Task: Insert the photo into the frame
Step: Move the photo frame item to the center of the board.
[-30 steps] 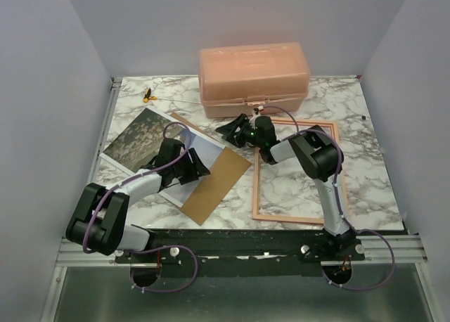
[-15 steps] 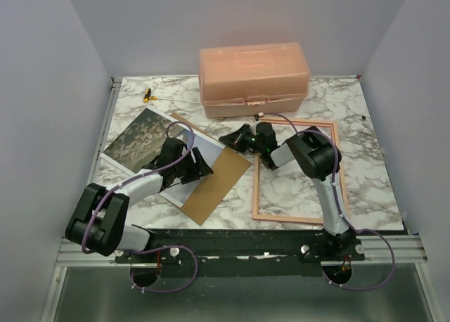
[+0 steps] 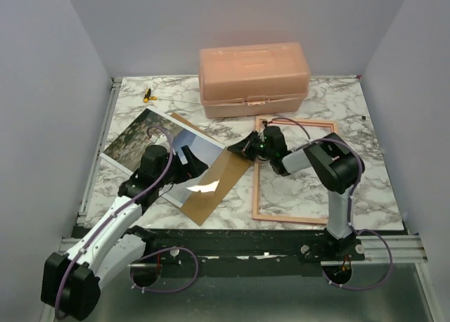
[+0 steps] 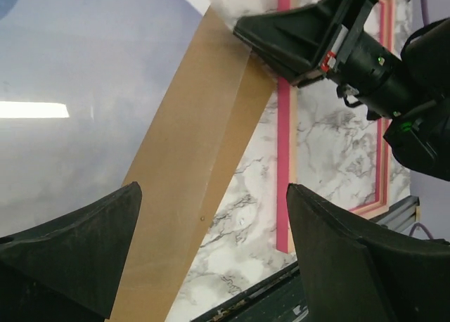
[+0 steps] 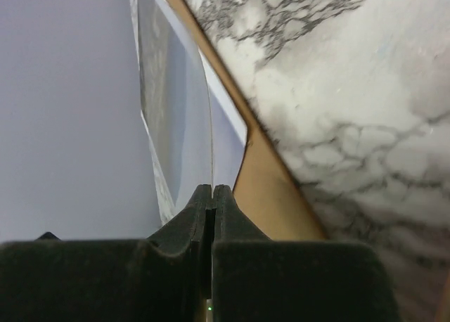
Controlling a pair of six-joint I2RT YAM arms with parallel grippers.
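The photo (image 3: pixel 137 136) lies at the left, partly over a brown backing board (image 3: pixel 214 185). My right gripper (image 3: pixel 238 150) is shut on the clear film over the photo. In the right wrist view the thin sheet (image 5: pixel 210 125) runs edge-on into the closed right gripper (image 5: pixel 212 190). My left gripper (image 3: pixel 190 162) hovers open over the photo's sky part, with nothing between its fingers. The left wrist view shows the left gripper (image 4: pixel 211 195) wide open above the sky print (image 4: pixel 70 90) and the board (image 4: pixel 190 174). The frame (image 3: pixel 256 188) lies flat at the right, its pink rail (image 4: pixel 283 160) beside the board.
A salmon-pink lidded box (image 3: pixel 253 77) stands at the back centre, just behind the frame. A small yellow and black object (image 3: pixel 148 94) lies at the back left. The table's near edge runs along a black rail (image 3: pixel 232 239).
My right gripper moved to the right and shut on the clear film. My left gripper opened wider and rose higher over the photo.
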